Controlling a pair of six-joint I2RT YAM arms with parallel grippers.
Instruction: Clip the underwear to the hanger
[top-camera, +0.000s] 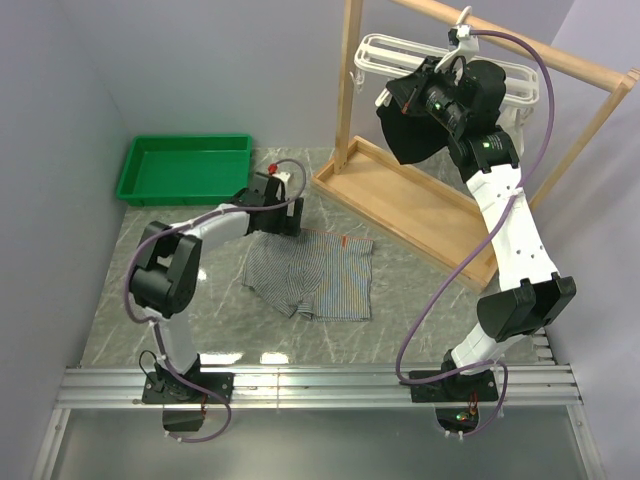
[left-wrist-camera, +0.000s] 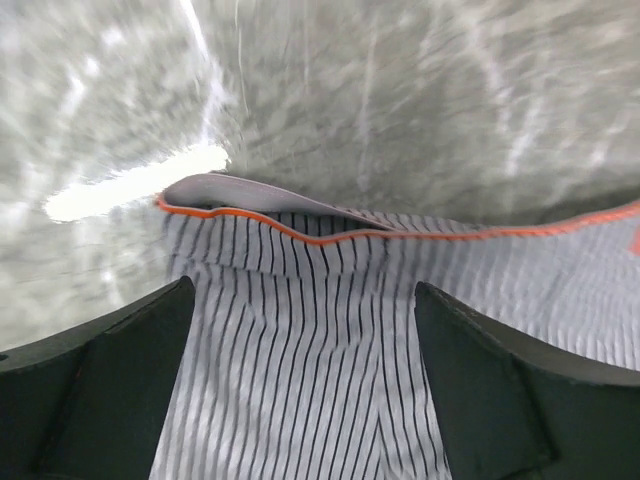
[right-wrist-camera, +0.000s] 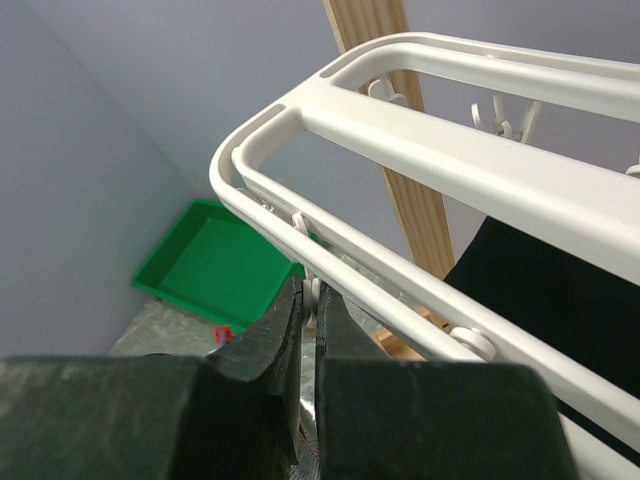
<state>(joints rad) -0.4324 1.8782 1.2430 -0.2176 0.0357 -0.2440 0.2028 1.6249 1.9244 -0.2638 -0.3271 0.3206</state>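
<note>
The pinstriped underwear (top-camera: 312, 276) lies flat on the grey table. Its orange-trimmed waistband edge (left-wrist-camera: 320, 236) shows close in the left wrist view. My left gripper (top-camera: 283, 222) is open, its fingers (left-wrist-camera: 110, 370) straddling the cloth (left-wrist-camera: 300, 370) at the top left corner, just above or on it. The white hanger (top-camera: 400, 52) hangs from the wooden rack's top bar. My right gripper (top-camera: 400, 92) is up at the hanger's left end, shut on a white clip (right-wrist-camera: 318, 298) that dangles under the frame bar (right-wrist-camera: 400, 130).
A green tray (top-camera: 185, 167) sits at the back left. A black garment (top-camera: 425, 135) hangs on the hanger behind my right gripper. The wooden rack's base board (top-camera: 415, 205) lies right of the underwear. A small red object (right-wrist-camera: 223, 334) lies by the tray.
</note>
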